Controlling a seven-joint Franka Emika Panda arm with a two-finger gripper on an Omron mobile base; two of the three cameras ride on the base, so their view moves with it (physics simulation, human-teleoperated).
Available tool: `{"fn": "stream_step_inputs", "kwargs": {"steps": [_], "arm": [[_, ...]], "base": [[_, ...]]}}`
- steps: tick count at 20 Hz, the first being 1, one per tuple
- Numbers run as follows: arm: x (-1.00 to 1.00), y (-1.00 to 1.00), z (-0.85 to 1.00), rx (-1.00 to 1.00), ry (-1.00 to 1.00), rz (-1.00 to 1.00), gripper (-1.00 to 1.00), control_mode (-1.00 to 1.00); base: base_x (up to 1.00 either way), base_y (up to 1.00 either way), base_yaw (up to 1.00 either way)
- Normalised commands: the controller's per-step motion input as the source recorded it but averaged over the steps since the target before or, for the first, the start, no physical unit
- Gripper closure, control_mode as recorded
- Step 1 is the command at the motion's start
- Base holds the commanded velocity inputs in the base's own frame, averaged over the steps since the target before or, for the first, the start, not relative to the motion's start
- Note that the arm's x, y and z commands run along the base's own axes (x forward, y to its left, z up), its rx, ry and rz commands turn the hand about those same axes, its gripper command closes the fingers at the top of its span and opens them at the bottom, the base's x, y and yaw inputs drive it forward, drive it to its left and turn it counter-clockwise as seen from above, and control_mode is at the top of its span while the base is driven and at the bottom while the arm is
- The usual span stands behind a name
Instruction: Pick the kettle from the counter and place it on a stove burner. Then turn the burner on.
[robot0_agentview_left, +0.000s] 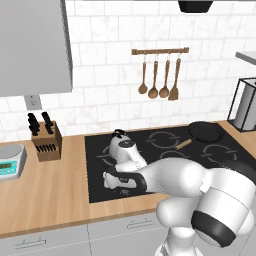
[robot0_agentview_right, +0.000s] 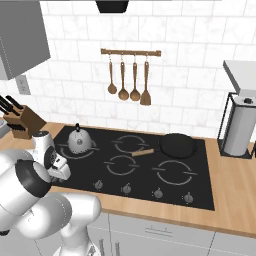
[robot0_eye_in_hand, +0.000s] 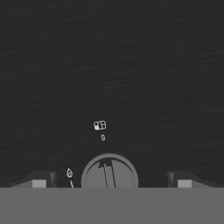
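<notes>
The kettle (robot0_agentview_right: 80, 140) is sitting upright on the black glass cooktop, a small squat silver-grey dome with a black arched handle standing over its top. It is resting inside the stove burner (robot0_agentview_right: 75, 150), the largest grey circle of broken arc lines at the cooktop's rear left corner, whose arcs are showing around the kettle's base. In the left base view the kettle (robot0_agentview_left: 118, 143) is partly hiding behind the robot's wrist. The worktop (robot0_agentview_left: 45, 187) is lying flat around the cooktop on its left, front and right sides, light tan with a pale wood grain.
</notes>
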Motion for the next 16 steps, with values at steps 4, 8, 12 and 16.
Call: {"fn": "stream_step_inputs", "kwargs": {"steps": [4, 8, 12, 16], "arm": [[0.00, 0.00, -0.02, 0.00, 0.00, 0.00, 1.00, -1.00], [0.00, 0.00, 0.00, 0.00, 0.02, 0.00, 1.00, -1.00], [0.00, 0.00, 0.00, 0.00, 0.00, 0.00, 1.00, -1.00], [-0.04, 0.00, 0.00, 0.00, 0.00, 0.00, 1.00, -1.00]], "base": [[0.00, 0.00, 0.00], [0.00, 0.00, 0.00], [0.00, 0.00, 0.00], [0.00, 0.00, 0.00]]}}
